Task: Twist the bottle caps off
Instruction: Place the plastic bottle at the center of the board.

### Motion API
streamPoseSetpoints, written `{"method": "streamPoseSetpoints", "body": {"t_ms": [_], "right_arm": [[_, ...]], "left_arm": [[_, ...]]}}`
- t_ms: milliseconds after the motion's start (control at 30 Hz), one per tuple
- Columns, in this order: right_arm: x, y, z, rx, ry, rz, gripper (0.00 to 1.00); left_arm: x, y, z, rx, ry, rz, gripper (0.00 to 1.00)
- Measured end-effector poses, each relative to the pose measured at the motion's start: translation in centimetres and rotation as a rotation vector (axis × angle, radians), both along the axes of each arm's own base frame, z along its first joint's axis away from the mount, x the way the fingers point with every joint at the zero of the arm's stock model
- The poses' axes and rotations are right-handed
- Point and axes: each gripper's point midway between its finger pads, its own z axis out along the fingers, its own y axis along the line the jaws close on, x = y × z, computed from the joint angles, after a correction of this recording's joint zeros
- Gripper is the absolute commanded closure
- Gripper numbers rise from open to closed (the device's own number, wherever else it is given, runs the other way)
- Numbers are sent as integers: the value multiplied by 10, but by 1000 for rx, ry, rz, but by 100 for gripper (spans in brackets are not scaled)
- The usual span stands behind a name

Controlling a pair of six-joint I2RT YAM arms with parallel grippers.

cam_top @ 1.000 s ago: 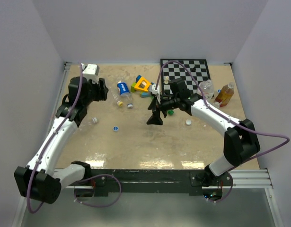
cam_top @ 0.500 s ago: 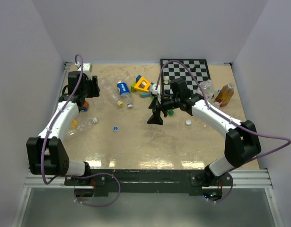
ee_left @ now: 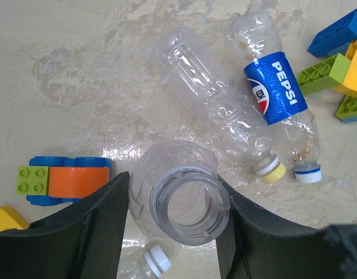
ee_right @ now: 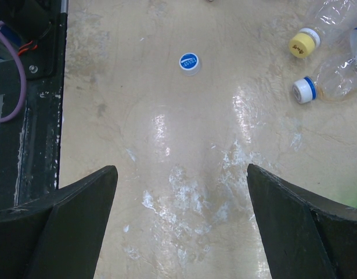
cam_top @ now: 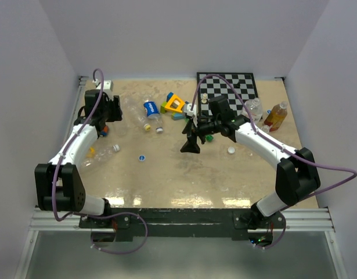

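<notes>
The left gripper (ee_left: 173,192) is clamped on a clear bottle (ee_left: 166,163) whose uncapped mouth faces the wrist camera. Just beyond it the Pepsi bottle (ee_left: 274,87) lies flat, with a second clear bottle (ee_left: 213,99) alongside. Both necks angle toward the gripper, with the blue-ringed cap (ee_left: 307,173) and the yellow cap (ee_left: 269,168) on. Toy blocks (ee_left: 62,180) sit right beside the Pepsi bottle. The right gripper (ee_right: 181,171) is spread wide and holds nothing. A loose blue cap (ee_right: 190,63) lies apart from the Pepsi bottle's neck.
</notes>
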Motion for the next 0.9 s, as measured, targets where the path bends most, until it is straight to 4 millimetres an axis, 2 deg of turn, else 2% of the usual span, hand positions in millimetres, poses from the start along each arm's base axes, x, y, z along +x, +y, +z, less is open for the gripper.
{"method": "streamPoseSetpoints", "body": {"t_ms": [233,367,600,900], "right_arm": [[0,0,0,0,0,1,2],[0,0,0,0,-1,1,2],[0,0,0,0,-2,1,2],[0,0,0,0,-2,1,2]], "left_arm": [[-2,2,-8,4,6,8,38],[-3,2,-8,4,-1,12,28],[-11,5,-8,8,3,28,20],[-16,9,9,18,-34,45,16]]}}
